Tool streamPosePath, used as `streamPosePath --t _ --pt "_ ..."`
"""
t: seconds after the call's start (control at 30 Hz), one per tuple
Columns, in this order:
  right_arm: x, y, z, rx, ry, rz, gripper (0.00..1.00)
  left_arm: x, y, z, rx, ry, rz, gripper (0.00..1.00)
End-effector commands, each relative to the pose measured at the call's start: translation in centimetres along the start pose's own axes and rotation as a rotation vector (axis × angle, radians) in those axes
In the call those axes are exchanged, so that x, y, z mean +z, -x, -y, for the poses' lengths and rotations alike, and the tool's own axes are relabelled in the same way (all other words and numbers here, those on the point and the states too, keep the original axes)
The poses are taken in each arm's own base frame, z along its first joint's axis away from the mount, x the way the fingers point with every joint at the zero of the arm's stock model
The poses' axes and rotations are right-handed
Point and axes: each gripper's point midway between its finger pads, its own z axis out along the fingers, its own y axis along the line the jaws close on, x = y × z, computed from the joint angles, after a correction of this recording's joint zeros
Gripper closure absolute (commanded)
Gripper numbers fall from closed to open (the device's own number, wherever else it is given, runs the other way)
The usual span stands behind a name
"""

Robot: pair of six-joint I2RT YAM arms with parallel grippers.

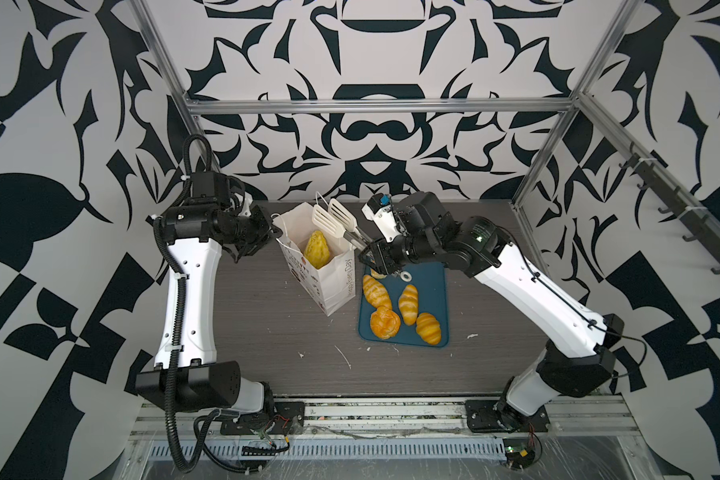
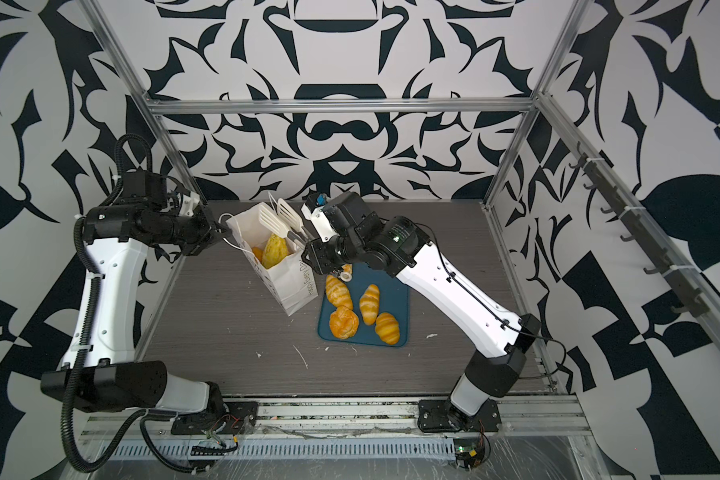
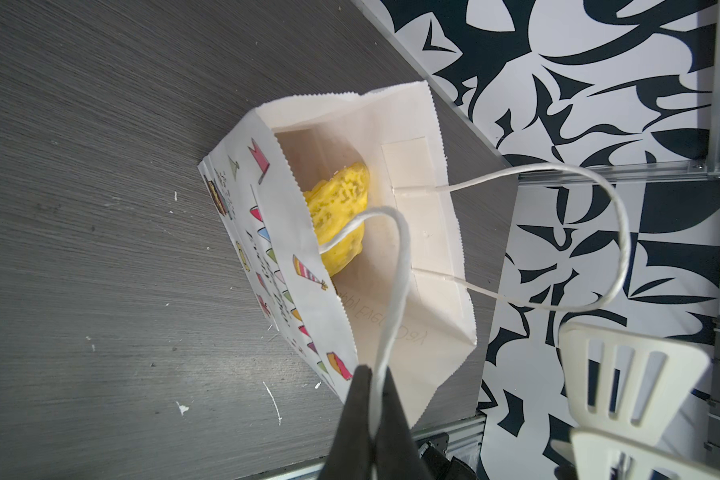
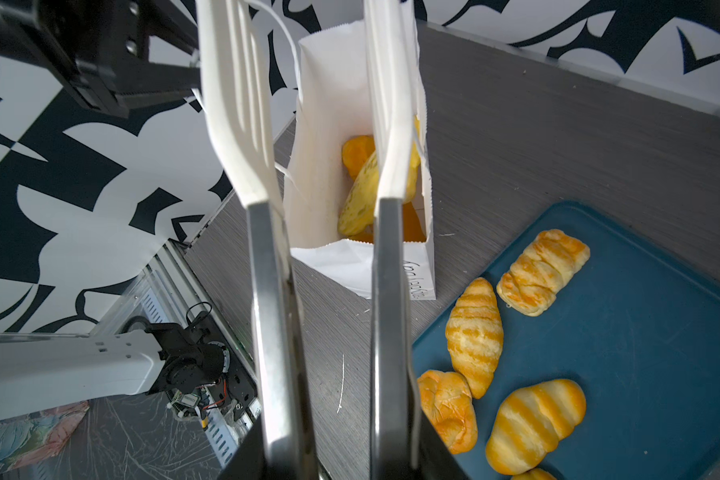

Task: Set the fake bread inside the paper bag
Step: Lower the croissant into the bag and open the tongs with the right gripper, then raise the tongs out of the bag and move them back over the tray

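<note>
Grey wood-grain tabletop (image 1: 267, 353) is carrying a tall white paper bag (image 1: 331, 286) and flat teal tray (image 1: 433, 291), glossy orange fake bread (image 1: 316, 249) lying in both. Right gripper (image 1: 366, 251) is clamping empty white slotted tongs (image 1: 329, 218) over the bag; left gripper (image 3: 373, 395) is pinching its cord handle (image 3: 398, 266), best kept taut.

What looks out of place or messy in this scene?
White scraps litter the grey table near the teal tray, like stray debris. In the paper bag the long loaf leans end-up, and the left pincer pinches one cord handle.

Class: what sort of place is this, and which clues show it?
Probably a robotics test cell: aluminium frame, patterned backdrop walls, two robot arms bolted to a base rail.
</note>
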Motion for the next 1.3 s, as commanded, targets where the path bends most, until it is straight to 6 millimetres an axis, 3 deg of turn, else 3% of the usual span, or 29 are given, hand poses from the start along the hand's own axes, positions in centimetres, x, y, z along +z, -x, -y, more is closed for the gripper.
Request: streamPosePath --t 0.0,0.23,0.63,0.93,1.07,1.27 --pt "-2.7 2.9 -1.1 -0.034 0.018 0.117 0.59 -0.6 -0.3 0.1 -0.008 -0.001 -0.003 1.00" --pt "-3.9 3.7 -0.9 -0.054 -0.010 0.157 0.59 -0.6 -0.3 0.1 -0.009 0.000 -0.002 1.00" --pt "-6.0 4.8 2.3 -0.009 -0.068 0.213 0.58 -0.6 -0.4 0.0 -0.010 0.003 -0.005 1.00" --pt "-6.9 4.7 6.9 0.097 -0.142 0.221 0.58 -0.7 -0.4 0.0 -0.011 0.002 -0.003 1.00" --pt "-6.6 4.1 9.3 0.173 -0.189 0.199 0.58 -0.7 -0.5 -0.1 -0.012 0.003 -0.003 1.00" --pt "-5.7 3.2 11.3 0.237 -0.233 0.164 0.58 -0.6 -0.7 -0.2 -0.011 0.005 -0.008 1.00"
